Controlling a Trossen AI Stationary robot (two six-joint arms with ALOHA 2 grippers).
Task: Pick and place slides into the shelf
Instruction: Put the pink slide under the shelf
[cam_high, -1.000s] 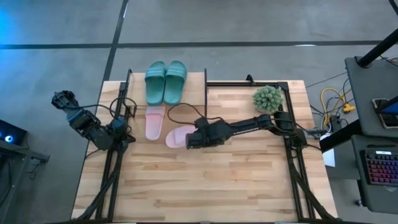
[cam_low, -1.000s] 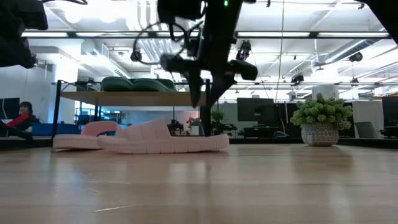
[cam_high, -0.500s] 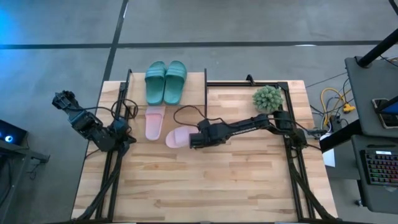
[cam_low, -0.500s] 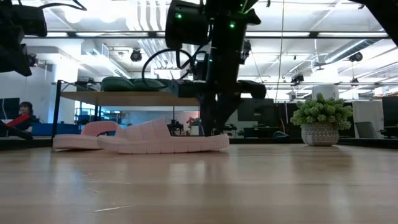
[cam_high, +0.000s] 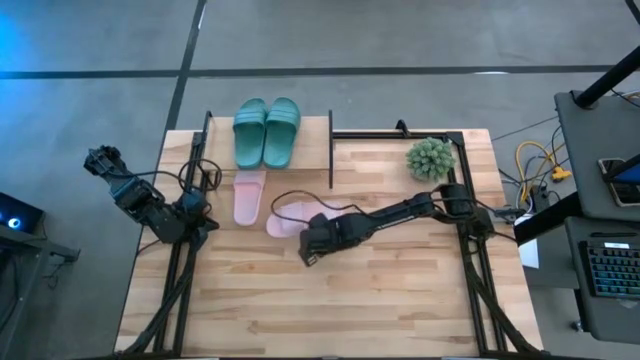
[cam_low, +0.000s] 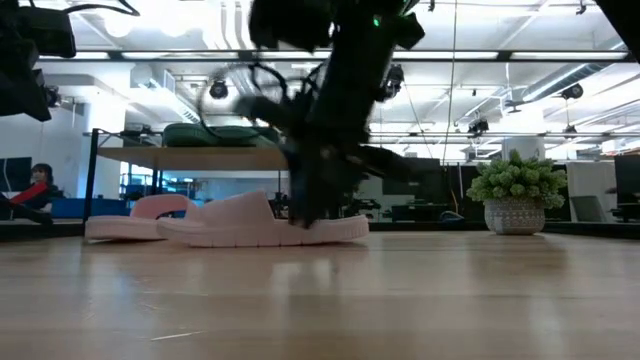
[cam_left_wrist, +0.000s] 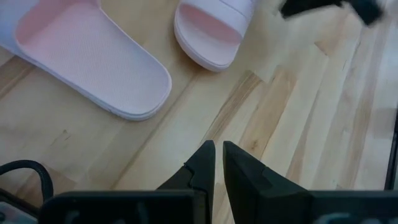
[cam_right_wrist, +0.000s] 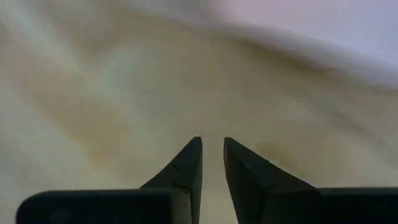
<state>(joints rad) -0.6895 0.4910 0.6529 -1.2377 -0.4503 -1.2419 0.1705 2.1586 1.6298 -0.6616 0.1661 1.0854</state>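
Note:
The teal pair (cam_high: 265, 132) lies side by side on the shelf's top board (cam_low: 200, 158). Two pale pink slides lie flat on the tabletop in front of the shelf: one (cam_high: 248, 196) to the left, the other (cam_high: 290, 216) angled beside it, and both show in the low view (cam_low: 260, 222). My right gripper (cam_high: 308, 248), slightly open, hangs low over bare wood just near of the angled pink slide (cam_right_wrist: 323, 25) and touches nothing. It is blurred in the low view (cam_low: 310, 200). My left gripper (cam_high: 196, 216) waits shut at the table's left, facing both pink slides (cam_left_wrist: 93, 59).
A fuzzy green plant (cam_high: 430, 158) in a pot stands at the far right (cam_low: 515, 190). Black frame rails run along both table sides (cam_high: 470, 250). A black cable loops over the angled pink slide's area (cam_high: 300, 200). Bare wood stretches toward the near edge (cam_high: 330, 310).
My right gripper has swung from over the angled pink slide's right end toward the table's near edge, turning and dropping lower. Both pink slides have stayed where they were.

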